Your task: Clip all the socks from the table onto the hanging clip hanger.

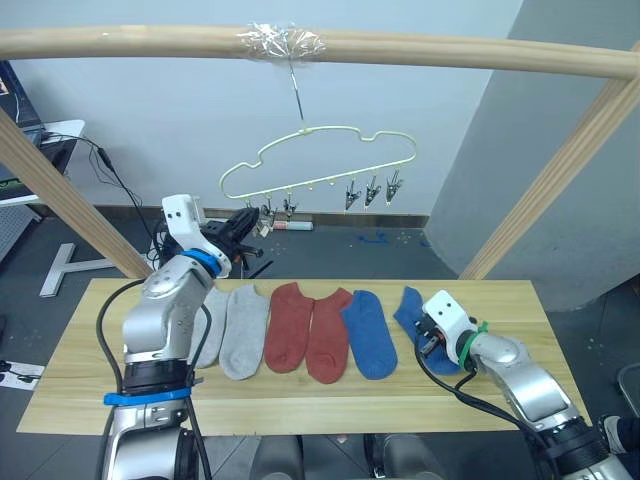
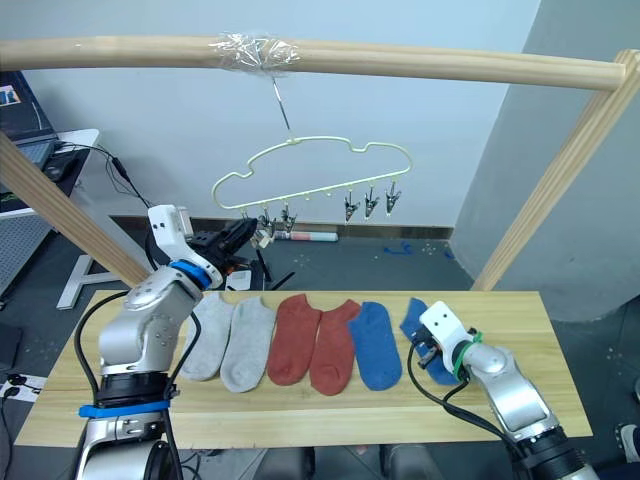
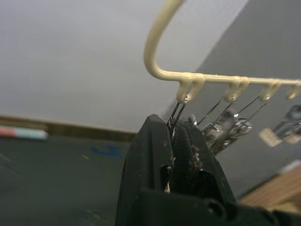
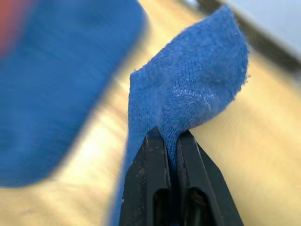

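**Both grippers engaged: one on a clip, one on the far-right blue sock**

Six socks lie in a row on the bench (image 1: 500,395): two grey socks (image 1: 233,328) at the left, two red socks (image 1: 308,332) in the middle, a blue sock (image 1: 368,333) beside them, and a second blue sock (image 1: 408,305) at the right end, partly under the right arm; the clip hanger (image 1: 318,160) hangs by its hook from the wooden pole (image 1: 450,50) above and beyond the bench, its clips dangling along the lower edge, none holding a sock yet.

The left gripper (image 1: 243,224) is raised to the hanger's left end, and in the left wrist view its jaws are clenched on the left-end clip (image 3: 176,113), just below its loop on the yellow wire; the right gripper (image 4: 171,141) sits low over the bench with its jaws clenched on a pinched-up fold of the second blue sock, whose free end stands up in a soft peak.

The sock looks light, limp and slightly stretchy; it will likely droop and swing once lifted, so a hold near the cuff edge should leave a free margin to feed into the clip; the clip is small, stiff and sprung, and the thin wire hanger may sway under any push, so steadying it looks wise.
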